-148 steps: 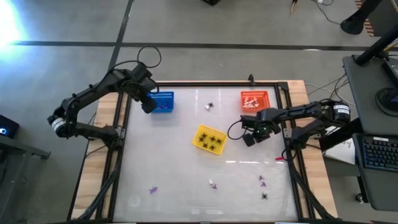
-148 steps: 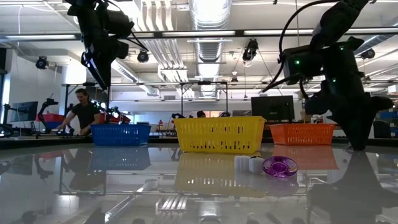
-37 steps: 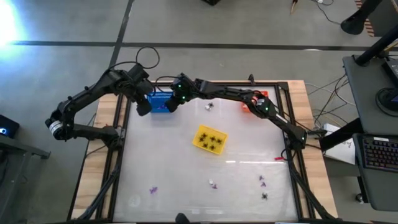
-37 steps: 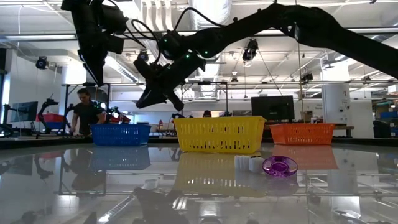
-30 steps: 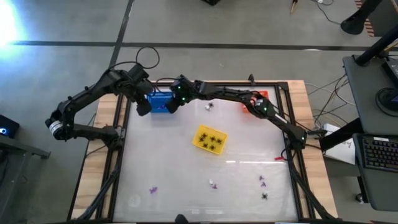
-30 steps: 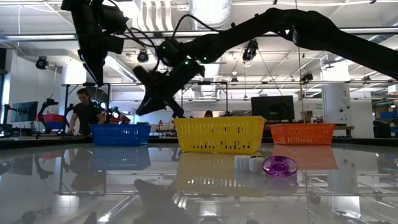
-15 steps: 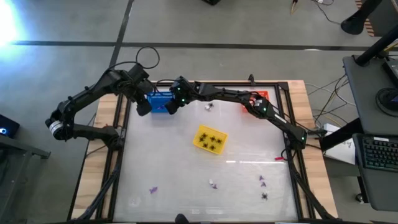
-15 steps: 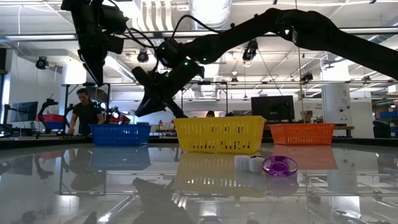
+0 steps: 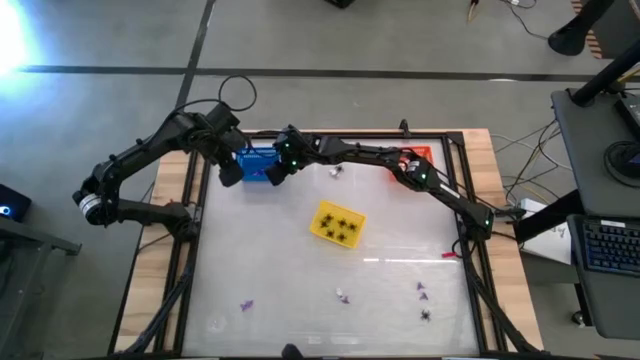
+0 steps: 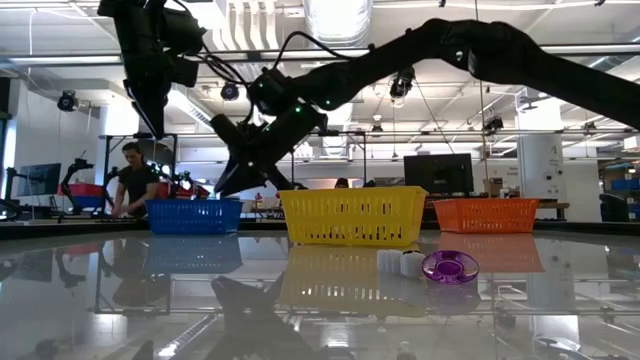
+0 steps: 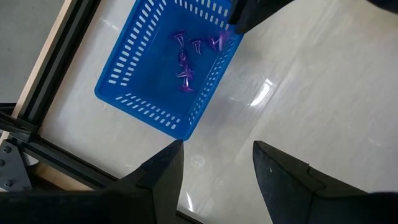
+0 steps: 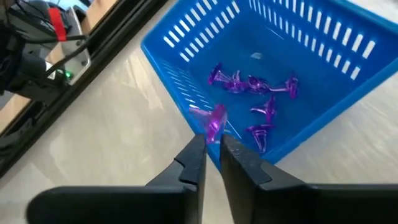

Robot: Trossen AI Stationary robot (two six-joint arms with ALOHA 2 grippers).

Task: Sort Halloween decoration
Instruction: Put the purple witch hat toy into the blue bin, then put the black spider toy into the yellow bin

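High view first: where is the working claw, and why there?

Right gripper (image 9: pixel 273 171) stretched across the table, poised over the near wall of the blue basket (image 9: pixel 258 163). Likely there to drop a purple bit in with its own kind: sorting by colour, judging by the contents.

And the right wrist view, what at the claw's tip?

One purple piece (image 12: pixel 214 118) right at the tip, over the basket's rim. Several more purple pieces (image 12: pixel 255 87) lying on the basket floor just beyond and below the claw. Already letting it go.

Anything else near that claw?

Left gripper (image 11: pixel 214 158) hovering just beside it, on the basket's other side, part open and empty, seemingly waiting. Yellow basket (image 9: pixel 335 222) with black spider shapes some way in front of the working claw. Loose bits (image 9: pixel 341 295) well apart from it, at the table's near end, probably awaiting later trips.
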